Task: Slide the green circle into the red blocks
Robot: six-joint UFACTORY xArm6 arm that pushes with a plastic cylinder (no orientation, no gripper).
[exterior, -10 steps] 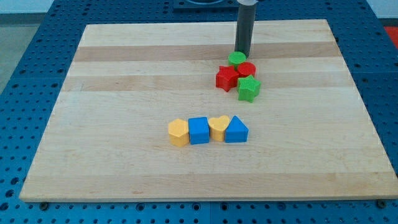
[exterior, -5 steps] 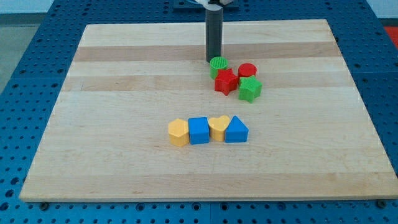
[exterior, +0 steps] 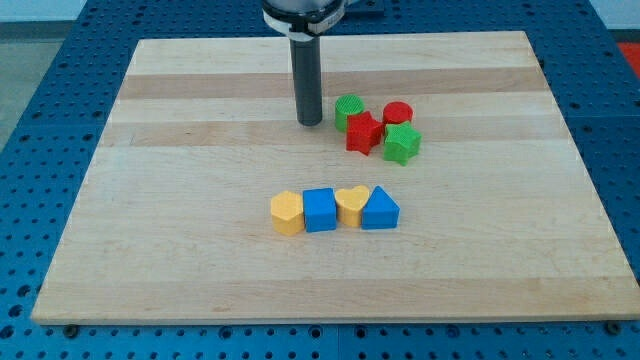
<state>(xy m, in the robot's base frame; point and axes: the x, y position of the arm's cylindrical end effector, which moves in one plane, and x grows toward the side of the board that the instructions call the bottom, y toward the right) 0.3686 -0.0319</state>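
Your tip [exterior: 310,122] sits just left of green circle [exterior: 349,109], which touches red star [exterior: 362,132]. No gripper fitted. Off-centre push risks scattering red cylinder [exterior: 398,113].

Tip position: my tip [exterior: 310,122] stands on the board [exterior: 180,120], just left of the green circle [exterior: 349,109], a narrow gap between them.
Upper cluster: green circle, red star [exterior: 362,133], red cylinder [exterior: 398,114] and green star [exterior: 401,144] packed close, blocking passage through the group.
Lower row: yellow hexagon [exterior: 286,213], blue cube [exterior: 319,210], yellow heart [exterior: 350,205], blue triangle [exterior: 380,209], side by side, forming a short group near the board's middle.
Free lane: a bare strip between cluster and row.
Open areas: the view's left, right and bottom of the board.
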